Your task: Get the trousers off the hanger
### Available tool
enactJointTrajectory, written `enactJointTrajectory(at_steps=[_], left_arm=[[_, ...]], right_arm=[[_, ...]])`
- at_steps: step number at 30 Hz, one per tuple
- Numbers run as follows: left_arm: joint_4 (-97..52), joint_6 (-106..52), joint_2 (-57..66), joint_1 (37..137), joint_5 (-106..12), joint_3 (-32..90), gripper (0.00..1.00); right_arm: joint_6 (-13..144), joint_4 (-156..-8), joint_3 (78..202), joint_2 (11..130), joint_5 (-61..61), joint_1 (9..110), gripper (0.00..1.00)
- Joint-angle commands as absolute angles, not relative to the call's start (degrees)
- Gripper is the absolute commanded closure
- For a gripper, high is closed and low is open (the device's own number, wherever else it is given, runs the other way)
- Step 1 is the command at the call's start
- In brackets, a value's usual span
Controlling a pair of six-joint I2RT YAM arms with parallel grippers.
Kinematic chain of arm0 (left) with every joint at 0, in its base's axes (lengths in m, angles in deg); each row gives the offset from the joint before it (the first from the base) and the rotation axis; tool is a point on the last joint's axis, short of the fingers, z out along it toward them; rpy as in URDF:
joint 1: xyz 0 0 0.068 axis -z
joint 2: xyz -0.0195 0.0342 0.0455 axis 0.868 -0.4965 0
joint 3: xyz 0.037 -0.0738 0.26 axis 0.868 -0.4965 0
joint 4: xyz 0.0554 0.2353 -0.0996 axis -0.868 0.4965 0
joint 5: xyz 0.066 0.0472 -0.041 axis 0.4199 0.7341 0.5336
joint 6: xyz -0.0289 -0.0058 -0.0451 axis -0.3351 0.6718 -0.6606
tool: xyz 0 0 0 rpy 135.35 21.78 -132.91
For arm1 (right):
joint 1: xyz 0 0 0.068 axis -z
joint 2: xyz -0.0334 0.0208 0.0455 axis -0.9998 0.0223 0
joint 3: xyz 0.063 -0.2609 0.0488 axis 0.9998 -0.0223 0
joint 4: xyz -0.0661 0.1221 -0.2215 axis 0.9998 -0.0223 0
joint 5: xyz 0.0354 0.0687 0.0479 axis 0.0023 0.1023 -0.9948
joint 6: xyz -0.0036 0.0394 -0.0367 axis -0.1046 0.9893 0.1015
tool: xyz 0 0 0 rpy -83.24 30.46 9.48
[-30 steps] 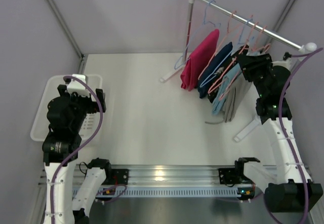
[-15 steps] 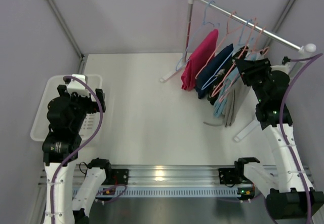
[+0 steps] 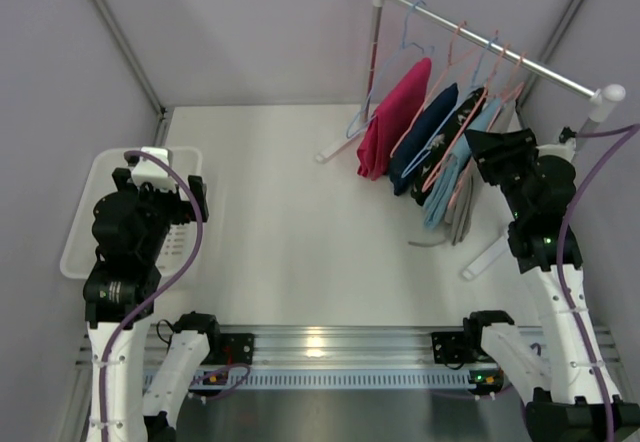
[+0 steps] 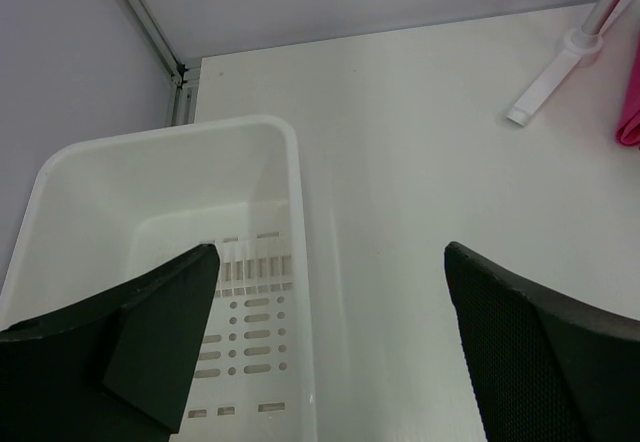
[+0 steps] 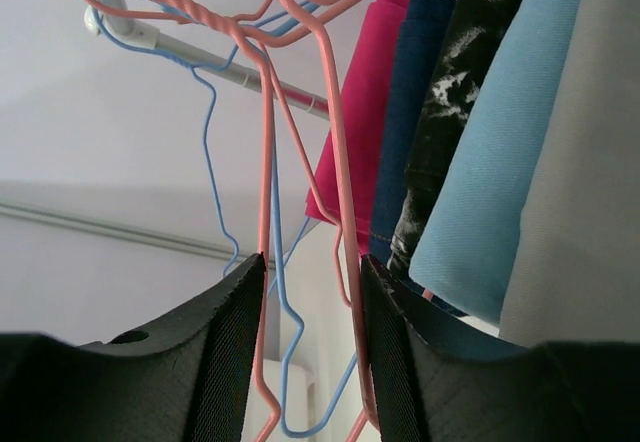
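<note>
Reading left gripper as idle: jaws wide apart, nothing held, hovering over white bin at near-left of table. Leave there as drop point.

Further out, seeing right gripper up among the hangers, jaws at a narrow gap, pink hanger wires running through it. Cannot tell if the pads actually bear on the wire.

Step in hand, as judged: get hold of one pair and slide it off.
- Avoid pinching wire. Shift sideways onto cloth.
- Grip through both folded layers, low on the hanging end.
- Pull down and toward the bases, along the hang line, to run cloth over the hanger bar rather than drag the hanger along rail.
- Watch for snagging on neighbouring hangers, crossed and close here.

Placing sky-blue trousers and light grey trousers last on the rack, side by side and apparently touching, just past the black patterned garment. Long axis: fold up at hanger, free ends down toward table, slanting near-left in top view. Grey ends seem to reach tabletop; not certain.
</note>
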State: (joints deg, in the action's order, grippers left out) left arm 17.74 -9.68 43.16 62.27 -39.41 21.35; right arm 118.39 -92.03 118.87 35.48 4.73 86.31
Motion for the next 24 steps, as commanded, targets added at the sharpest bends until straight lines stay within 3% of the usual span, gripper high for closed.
enactJointTrajectory(at_steps=[1,21,24], left_arm=[[14.9,-9.3,43.5,62.5,-39.3,21.9,0.01],[14.9,-9.0,43.7,62.4,-39.3,21.3,0.01],[14.9,-9.0,43.8,62.5,-39.3,21.1,0.01]], right_arm=[[118.3,-93.7,118.2,33.7,5.5,85.6,0.57],[118.1,-86.7,117.3,40.1,4.6,85.6,0.71],[118.0,-86.6,118.0,40.1,4.3,85.6,0.80]])
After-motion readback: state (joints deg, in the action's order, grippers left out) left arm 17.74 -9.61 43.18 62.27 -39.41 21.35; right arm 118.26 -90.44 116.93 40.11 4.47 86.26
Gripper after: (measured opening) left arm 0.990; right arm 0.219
